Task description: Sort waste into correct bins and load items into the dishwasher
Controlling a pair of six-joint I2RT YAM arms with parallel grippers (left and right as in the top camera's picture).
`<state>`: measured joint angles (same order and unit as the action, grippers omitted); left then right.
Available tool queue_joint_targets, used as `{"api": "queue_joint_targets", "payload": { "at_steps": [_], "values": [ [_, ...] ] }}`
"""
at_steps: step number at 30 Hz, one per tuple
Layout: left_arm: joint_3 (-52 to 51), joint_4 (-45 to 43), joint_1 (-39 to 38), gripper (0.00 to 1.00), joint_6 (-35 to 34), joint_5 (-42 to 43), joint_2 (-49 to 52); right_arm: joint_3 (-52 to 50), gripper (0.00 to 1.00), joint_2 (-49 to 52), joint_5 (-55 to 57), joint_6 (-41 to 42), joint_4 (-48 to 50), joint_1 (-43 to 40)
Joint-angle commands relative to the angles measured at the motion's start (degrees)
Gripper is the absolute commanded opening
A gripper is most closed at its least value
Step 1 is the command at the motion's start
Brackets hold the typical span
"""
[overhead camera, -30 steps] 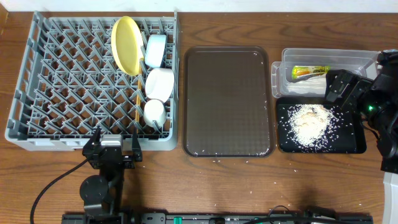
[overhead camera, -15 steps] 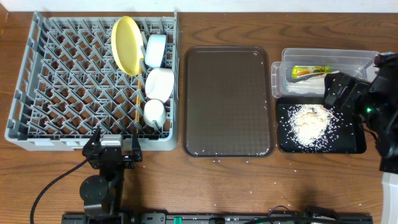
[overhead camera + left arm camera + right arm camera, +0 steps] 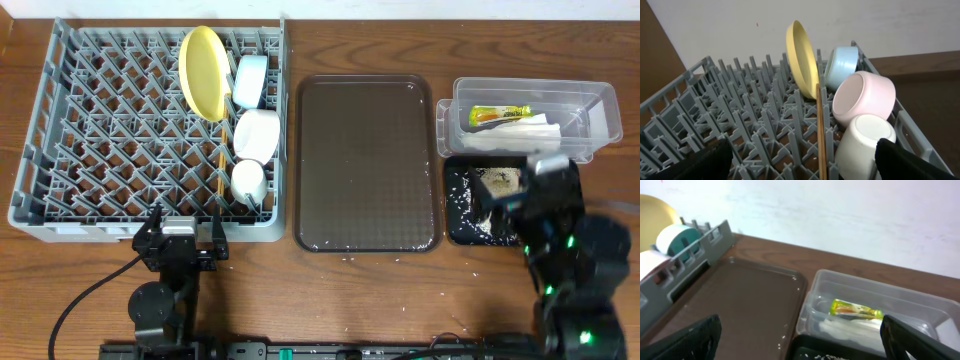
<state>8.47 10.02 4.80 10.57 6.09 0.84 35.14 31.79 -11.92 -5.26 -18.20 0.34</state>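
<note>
You had the grey dish rack holding the yellow plate, light-blue bowl, pink bowl, white cup and chopsticks along its right side. The clear tub held the sachet wrapper and napkin, with rice scraps in the black tray just beside it. Your left hand, at the rack's near edge, and right hand, over the black tray, both gaped empty.

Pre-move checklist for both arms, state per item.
1. Yellow plate, light-blue bowl, pink bowl, white cup and chopsticks in dish rack: ok.
2. Sachet and napkin in clear tub: ok.
3. All rice in black tray: not ok, grains lie on brown tray and table.
4. Left gripper open, empty: ok.
5. Right gripper open, empty: ok.
6. Tray area under right arm: cannot tell.
</note>
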Motion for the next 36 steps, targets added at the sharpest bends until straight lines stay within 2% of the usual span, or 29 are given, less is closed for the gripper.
{"api": "queue_joint_targets", "payload": {
  "at_steps": [1,9,18,27,36],
  "values": [
    [0.2,-0.3,0.3,0.92,0.6,0.5,-0.6,-6.2,0.99,-5.6,2.5,0.9,1.8,1.2],
    [0.2,-0.3,0.3,0.92,0.6,0.5,-0.6,-19.5,0.99,-16.9,3.0,2.0,10.1,2.2],
    [0.2,-0.3,0.3,0.92,0.6,0.5,-0.6,-30.2,0.99,-24.5,3.1,2.0,17.3,4.0],
    [0.2,-0.3,0.3,0.92,0.6,0.5,-0.6,-34.9,0.99,-31.6,5.1,2.0,16.6,5.4],
    [0.2,-0.3,0.3,0.92,0.6,0.5,-0.6,-34.8,0.99,-31.5,7.8,2.6,14.1,5.9]
  ]
}}
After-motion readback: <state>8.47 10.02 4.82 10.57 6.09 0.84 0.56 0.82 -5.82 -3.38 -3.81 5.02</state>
